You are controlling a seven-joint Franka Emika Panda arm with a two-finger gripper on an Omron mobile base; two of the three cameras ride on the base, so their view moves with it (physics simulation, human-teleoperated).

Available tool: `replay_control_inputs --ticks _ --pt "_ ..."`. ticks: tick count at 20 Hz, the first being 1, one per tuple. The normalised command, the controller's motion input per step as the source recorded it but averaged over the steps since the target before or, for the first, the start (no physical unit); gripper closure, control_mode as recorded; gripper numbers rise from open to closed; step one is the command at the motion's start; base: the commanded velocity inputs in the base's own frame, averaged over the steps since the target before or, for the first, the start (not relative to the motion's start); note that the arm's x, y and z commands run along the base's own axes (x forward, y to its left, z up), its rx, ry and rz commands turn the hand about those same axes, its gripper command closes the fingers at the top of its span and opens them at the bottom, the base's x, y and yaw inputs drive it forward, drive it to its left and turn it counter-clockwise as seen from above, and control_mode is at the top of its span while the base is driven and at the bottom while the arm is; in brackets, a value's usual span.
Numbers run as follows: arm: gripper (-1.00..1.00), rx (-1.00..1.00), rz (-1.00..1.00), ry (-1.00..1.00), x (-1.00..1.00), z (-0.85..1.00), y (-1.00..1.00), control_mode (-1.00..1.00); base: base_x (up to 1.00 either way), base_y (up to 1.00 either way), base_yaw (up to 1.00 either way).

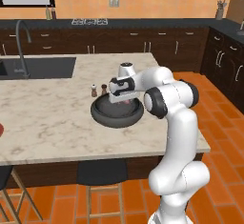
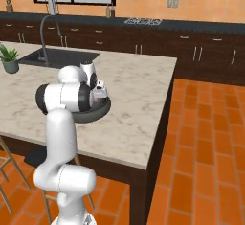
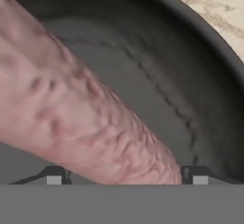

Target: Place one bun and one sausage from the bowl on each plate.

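The marble tabletop [image 1: 57, 123] carries the dark bowl [image 1: 116, 113] near its middle; in the left base view the bowl sits at about 6 o'clock of the white arm's wrist, and in the right base view its rim [image 2: 103, 109] peeks out at 4 o'clock of the arm's elbow; the sink [image 1: 38, 68] lies well apart toward 10 o'clock of the bowl, with its tap [image 1: 21, 46] curving above it; two small shakers [image 1: 98, 90] stand just beside the bowl's rim at 11 o'clock.

The gripper [image 1: 123, 98] hangs low inside the bowl, pointing down; a hint of pink shows beneath it there; in the hand view the pale pink sausage [image 3: 81, 118] lies on the bowl's dark floor [image 3: 157, 66], running from 10 o'clock down to 5 o'clock, its rounded end reaching in between the two fingertips [image 3: 53, 176] at the bottom edge; the jaws stand wide, one tip on either side of the sausage, with the 5 o'clock tip just beside the sausage's end and the 7 o'clock tip close under its flank; whether either tip touches it I cannot tell; the jaws look released, not clenched on the sausage.
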Motion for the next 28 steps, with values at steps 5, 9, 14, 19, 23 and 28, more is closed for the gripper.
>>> replay_control_inputs --ticks 5,9,14,19,23,28 --pt "1.0 0.0 0.02 0.0 0.0 -0.14 0.11 -1.0 0.0 0.0 0.0" --pt "1.0 0.0 0.01 0.0 0.0 -0.02 0.08 -1.0 0.0 0.0 0.0" --pt "1.0 0.0 0.05 -0.04 -0.31 0.4 0.02 -1.0 0.0 0.0 0.0" --pt "1.0 0.07 0.0 -0.12 -0.79 0.54 -0.05 -1.0 0.0 0.0 0.0" --pt "1.0 0.14 -0.01 -0.2 -1.0 0.12 -0.18 -1.0 0.0 0.0 0.0" --pt "1.0 0.09 -0.05 -0.11 -1.0 0.19 -0.23 -1.0 0.0 0.0 0.0"
